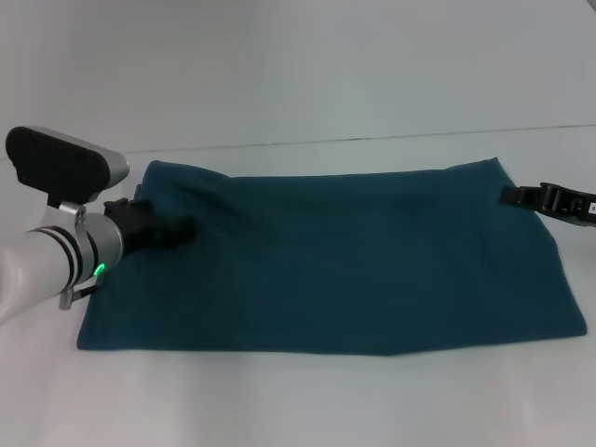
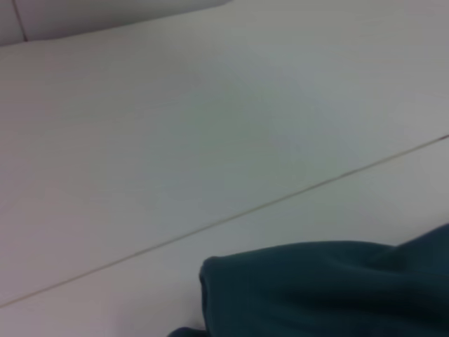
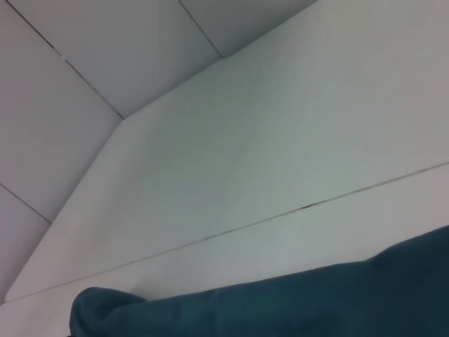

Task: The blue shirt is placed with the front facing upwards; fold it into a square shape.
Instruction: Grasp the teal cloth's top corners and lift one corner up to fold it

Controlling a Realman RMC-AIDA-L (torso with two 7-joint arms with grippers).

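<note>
Head view: large dark teal-blue cotton shirt (image 1: 345, 261) lies flat on the white worktop (image 1: 298, 400), folded into a wide rectangular band running across the robot's front. Only plain cloth faces up; no lettering shows. Near edge is straight. Far-left corner is rounded and slightly raised into soft creases; far-right corner comes to a small peak. Cloth otherwise smooth, with faint wrinkles.

Left tool (image 1: 172, 231), black, sits on the shirt's far-left part, fingertips pressed into the cloth just below the raised corner. Whether the fingers are parted or drawn together at the fabric, and whether they pinch it, is hard to make out. Behind it, the silver wrist with a green light, and a black-and-grey camera block above it.

Right tool (image 1: 510, 196), black, at the shirt's far-right corner, its tip touching the cloth edge. Its fingers are clenched; cannot tell whether they hold fabric.

Left wrist view: a rounded teal shirt corner (image 2: 316, 288) bunched on the white worktop (image 2: 175, 140), a thin seam line crossing the surface beyond it.

Right wrist view: shirt edge (image 3: 295, 302) rising across the white worktop (image 3: 280, 140), a rounded fold at one end; pale wall panels behind.
</note>
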